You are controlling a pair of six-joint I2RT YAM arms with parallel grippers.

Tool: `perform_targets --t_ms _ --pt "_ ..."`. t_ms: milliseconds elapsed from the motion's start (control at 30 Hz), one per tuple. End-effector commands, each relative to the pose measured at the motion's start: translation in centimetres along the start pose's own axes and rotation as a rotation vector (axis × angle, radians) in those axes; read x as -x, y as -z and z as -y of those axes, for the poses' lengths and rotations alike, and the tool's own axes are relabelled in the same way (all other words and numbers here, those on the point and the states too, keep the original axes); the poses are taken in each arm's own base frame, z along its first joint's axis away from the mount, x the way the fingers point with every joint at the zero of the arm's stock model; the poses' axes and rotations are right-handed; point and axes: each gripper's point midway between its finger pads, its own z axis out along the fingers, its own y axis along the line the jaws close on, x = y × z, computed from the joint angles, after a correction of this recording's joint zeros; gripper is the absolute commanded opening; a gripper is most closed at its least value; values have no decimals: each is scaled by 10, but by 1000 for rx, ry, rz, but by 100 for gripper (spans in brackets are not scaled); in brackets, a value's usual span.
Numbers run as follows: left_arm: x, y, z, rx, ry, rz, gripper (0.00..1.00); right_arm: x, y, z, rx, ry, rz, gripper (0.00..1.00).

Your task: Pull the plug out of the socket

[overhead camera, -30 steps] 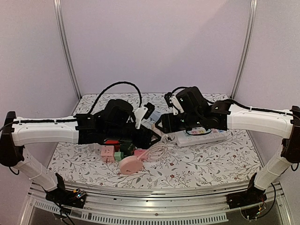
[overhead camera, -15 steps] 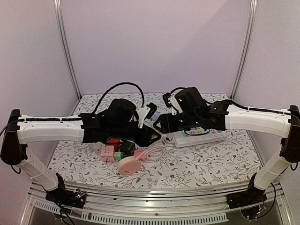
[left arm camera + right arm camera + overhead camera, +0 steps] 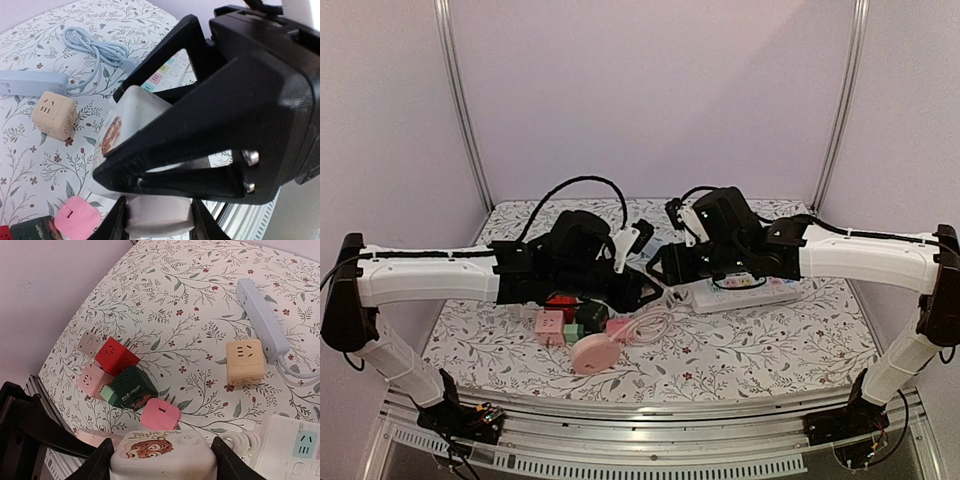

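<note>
Left gripper has its jaws narrowed onto a small white piece, probably the plug, while the right gripper stands half open, clamped across the white block with the tiger sticker that the piece joins. That pair sits mid-table, with the power strip at its 3 o'clock and loose cubes at 8 o'clock. Both grips look set, and the pair still needs a straight pull apart without twisting. No box or tray is in view.
</note>
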Motion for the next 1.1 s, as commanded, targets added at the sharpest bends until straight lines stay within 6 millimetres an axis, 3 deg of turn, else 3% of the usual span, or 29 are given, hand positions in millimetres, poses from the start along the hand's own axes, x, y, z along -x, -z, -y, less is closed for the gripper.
perform_targets --t_ms 0,200,733,1067 --pt "4 4 -2 -42 23 0 0 9 1 -15 69 98 60 17" --pt "7 15 -2 -69 28 20 0 6 7 -3 23 160 89 17" --pt "8 28 -16 14 5 76 0 24 9 50 -252 -150 188 17" --pt "6 28 -14 21 -5 78 0 33 13 64 -283 -225 212 17"
